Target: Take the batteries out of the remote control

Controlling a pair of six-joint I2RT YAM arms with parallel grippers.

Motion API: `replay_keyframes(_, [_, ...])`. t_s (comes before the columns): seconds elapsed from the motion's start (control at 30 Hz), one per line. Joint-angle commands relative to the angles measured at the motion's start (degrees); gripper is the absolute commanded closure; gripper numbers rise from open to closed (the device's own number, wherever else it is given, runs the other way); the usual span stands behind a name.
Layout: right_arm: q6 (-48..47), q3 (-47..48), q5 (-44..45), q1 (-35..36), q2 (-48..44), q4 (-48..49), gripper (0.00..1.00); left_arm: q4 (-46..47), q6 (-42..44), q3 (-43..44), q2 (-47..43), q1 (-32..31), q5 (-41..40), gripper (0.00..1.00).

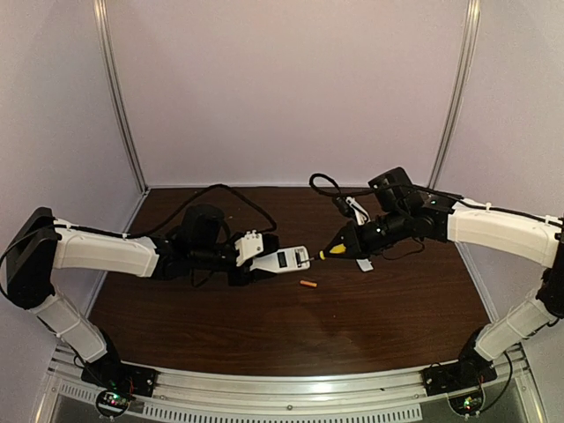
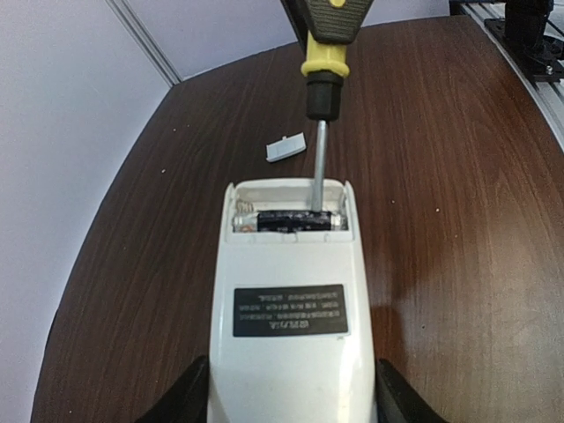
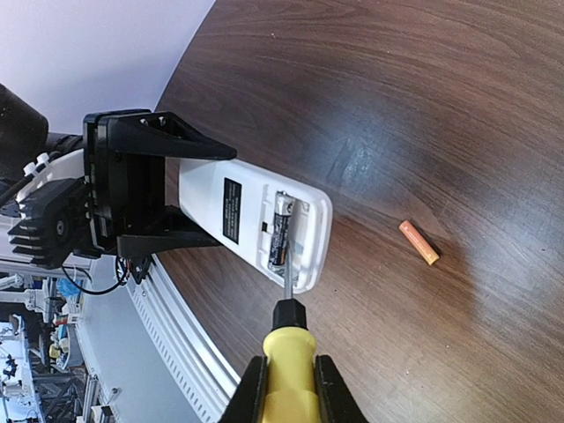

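2 batts — black batt in remote, orange batt loose; L gripper clamps remote, R gripper — screwdriver.

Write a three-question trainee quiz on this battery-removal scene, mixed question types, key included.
1. True or false: the orange-copper cylindrical battery lies inside the flat white plastic remote control.
2. Multiple choice: the right gripper is shut on: A, the yellow-handled metal screwdriver; B, the remote control; C, nothing.
3. Short answer: how many batteries lie in the remote's open compartment, and of what colour?

Key:
1. False; it lies on the table.
2. A.
3. One black cylindrical battery.
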Motion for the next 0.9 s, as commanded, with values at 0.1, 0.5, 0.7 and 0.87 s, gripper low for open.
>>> replay_keyframes(0.1, [-5.81, -3.40, -0.53, 0.30, -2.22, 3.93, 1.00, 6.48, -1.82, 1.17, -1.66, -0.29, 6.72, 1.00])
replay_keyframes(0.5, [-7.44, 1.32, 5.60, 0.29, 0.90, -6.14, 1.00, 5.99, -1.88, 1.70, -0.38, -0.21, 6.69, 1.00])
replay_keyframes(0.7, [-6.36, 4.64, 7.68, 0.29, 1.98, -7.99, 1.00, 4.18, -0.57, 2.51, 0.41, -0.24, 6.33, 1.00])
replay_keyframes(0.87, [-7.89, 6.68, 8.54, 0.36, 1.46, -8.62, 1.00, 3.29, -0.32, 2.93, 0.74, -0.29, 6.56, 1.00])
